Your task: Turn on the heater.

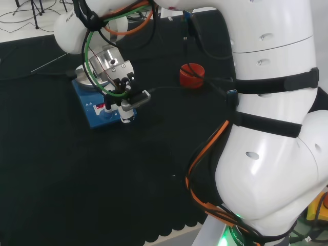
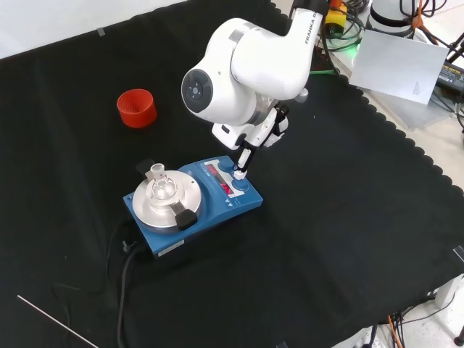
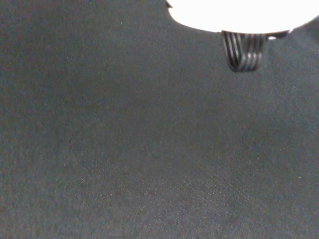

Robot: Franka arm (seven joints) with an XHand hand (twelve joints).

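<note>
1. A blue heater (image 2: 194, 205) is sitting mid-cloth, a small glass flask (image 2: 161, 185) on its plate
2. The hand (image 2: 246, 148) is pressing one extended finger (image 2: 239, 171) on the front panel's knob (image 2: 240, 175) (holding nothing)
3. A sideways slip risks missing the control

From my remote station I see a bench draped in black cloth (image 2: 348, 239) with a scalloped edge, a pale floor (image 1: 20, 25) behind it strewn with dark cables (image 1: 31, 13), and at the front view's upper right a white sheet (image 2: 402, 65) beside tangled wires (image 2: 348, 25).
</note>
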